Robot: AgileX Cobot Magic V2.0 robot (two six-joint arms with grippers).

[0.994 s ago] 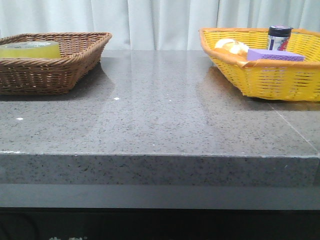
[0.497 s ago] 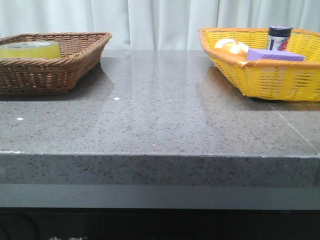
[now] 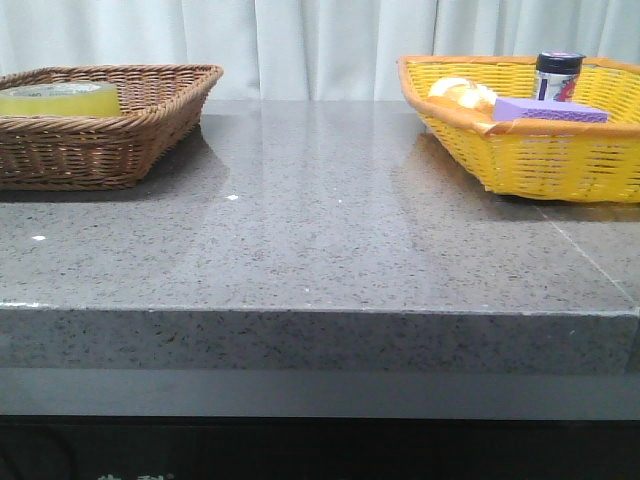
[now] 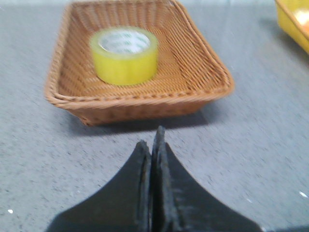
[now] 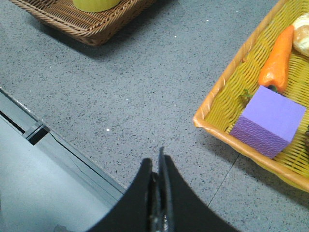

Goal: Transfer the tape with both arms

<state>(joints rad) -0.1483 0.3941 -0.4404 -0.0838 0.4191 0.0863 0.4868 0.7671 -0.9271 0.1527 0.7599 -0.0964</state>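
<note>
The tape (image 4: 124, 55) lies in the brown basket (image 4: 193, 82), half hidden by its rim in front view, and both arms' jaws are pressed together, empty, above the bench (image 3: 330, 230).

A wide roll of translucent yellow tape (image 4: 124, 55) lies flat, its hole facing up, inside a brown wicker basket (image 4: 203, 72) on the left of the grey stone table; its white core carries green print.
</note>
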